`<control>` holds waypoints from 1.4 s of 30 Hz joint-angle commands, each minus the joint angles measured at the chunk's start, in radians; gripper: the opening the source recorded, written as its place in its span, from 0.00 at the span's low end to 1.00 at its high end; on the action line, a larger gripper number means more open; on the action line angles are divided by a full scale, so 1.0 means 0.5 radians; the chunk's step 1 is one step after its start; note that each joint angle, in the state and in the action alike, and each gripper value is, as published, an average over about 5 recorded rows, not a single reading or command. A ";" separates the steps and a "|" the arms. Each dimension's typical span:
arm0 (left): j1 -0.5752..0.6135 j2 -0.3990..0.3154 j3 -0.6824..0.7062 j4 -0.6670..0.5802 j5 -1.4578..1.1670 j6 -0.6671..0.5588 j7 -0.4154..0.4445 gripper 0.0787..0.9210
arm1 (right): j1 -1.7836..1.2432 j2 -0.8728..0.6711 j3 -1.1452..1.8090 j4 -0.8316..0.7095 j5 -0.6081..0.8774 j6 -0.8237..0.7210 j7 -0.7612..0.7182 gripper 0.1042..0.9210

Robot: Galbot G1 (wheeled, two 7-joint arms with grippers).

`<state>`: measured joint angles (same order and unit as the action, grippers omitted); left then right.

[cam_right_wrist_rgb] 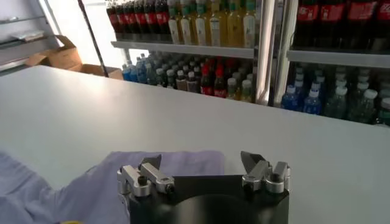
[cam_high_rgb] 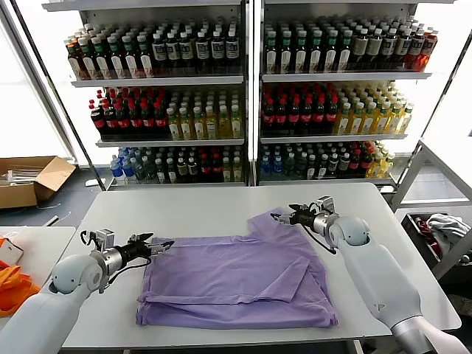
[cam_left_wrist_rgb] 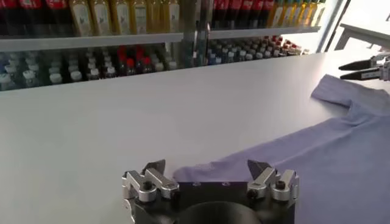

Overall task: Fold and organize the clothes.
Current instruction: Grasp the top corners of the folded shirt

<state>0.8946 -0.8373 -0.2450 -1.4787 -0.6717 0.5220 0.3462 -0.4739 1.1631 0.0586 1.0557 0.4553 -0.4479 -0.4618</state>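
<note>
Filling the background, two tall metal shelving units (cam_high_rgb: 251,88) stand side by side, each with three visible tiers packed with plastic bottles in dark, red, yellow and green rows. Before them sits one flat, matte white rectangular table (cam_high_rgb: 206,210), smooth and bare-looking around the garment.

One light purple short-sleeved T-shirt of thin fabric (cam_high_rgb: 236,284) lies on the table's near half, spread fairly flat with soft wrinkles. One sleeve reaches toward the far right; a diagonal crease runs across the body. The lower hem is bunched into a rolled edge.

Two white, rounded robot arms flank it. The left gripper (cam_high_rgb: 161,245), black with metal finger mounts, is low over the table just beside the shirt's left upper corner; its fingers stand apart, the cloth's edge lying just ahead of them in the left wrist view (cam_left_wrist_rgb: 207,167). The right gripper (cam_high_rgb: 280,218) is at the shirt's far right sleeve tip, fingers likewise spread, purple cloth showing just ahead of them in the right wrist view (cam_right_wrist_rgb: 201,161).

One open brown cardboard box (cam_high_rgb: 29,181) sits on the floor at far left. One heap of bright orange fabric (cam_high_rgb: 11,287) rests at the near left edge, and one bundle of white cloth (cam_high_rgb: 446,225) at the right.
</note>
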 commanded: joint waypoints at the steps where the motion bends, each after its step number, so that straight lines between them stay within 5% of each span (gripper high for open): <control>1: 0.066 -0.023 -0.005 0.049 0.022 0.009 0.005 0.88 | 0.037 0.057 -0.048 -0.106 -0.014 -0.008 0.017 0.88; 7: 0.089 -0.031 -0.033 0.048 0.019 0.041 0.001 0.88 | 0.022 0.104 -0.050 -0.127 -0.023 -0.043 0.039 0.85; 14: 0.114 -0.056 -0.062 0.038 0.014 0.042 0.006 0.85 | -0.008 0.086 -0.075 -0.019 0.018 -0.056 0.038 0.62; 32: 0.139 -0.054 -0.105 -0.080 -0.052 0.084 -0.020 0.25 | -0.238 0.031 0.045 0.347 0.236 -0.109 0.112 0.02; 37: 0.182 -0.043 -0.159 -0.206 -0.074 0.085 -0.028 0.08 | -0.316 -0.055 0.111 0.610 0.466 -0.137 0.160 0.00; 42: 0.249 -0.022 -0.240 -0.354 -0.117 0.083 -0.056 0.02 | -0.422 -0.147 0.222 0.874 0.617 -0.169 0.196 0.00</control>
<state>0.9829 -0.8580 -0.3141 -1.5382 -0.7046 0.5652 0.3331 -0.6083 1.1438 0.0970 1.2752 0.6179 -0.5228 -0.3884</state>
